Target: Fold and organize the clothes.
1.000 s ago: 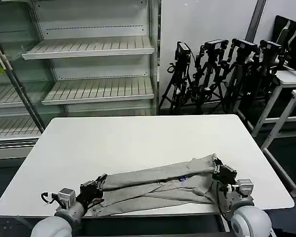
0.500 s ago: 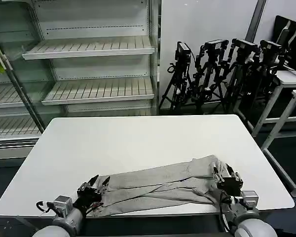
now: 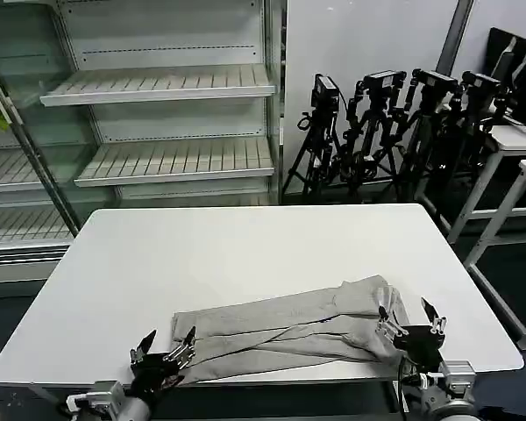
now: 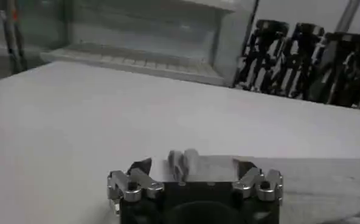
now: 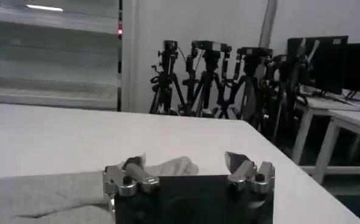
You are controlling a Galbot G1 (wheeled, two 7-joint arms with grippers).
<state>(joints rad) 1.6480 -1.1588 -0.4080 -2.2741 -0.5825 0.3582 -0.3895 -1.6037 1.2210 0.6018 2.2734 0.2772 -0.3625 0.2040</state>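
Broad white rectangular surface point(image 3: 245, 254) across the middle. At 10 o'clock, open refrigerated display case with slatted white shelves point(image 3: 158, 88) and glass side panel. At 2 o'clock, cluster of black camera tripods point(image 3: 394, 132) against pale wall. At 3 o'clock, white-legged side tables point(image 3: 517, 149), just beside tripods.

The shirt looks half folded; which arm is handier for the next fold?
Probably the right gripper: it is open right at the shirt's bunched end. The left gripper, also open, sits at the flatter end.
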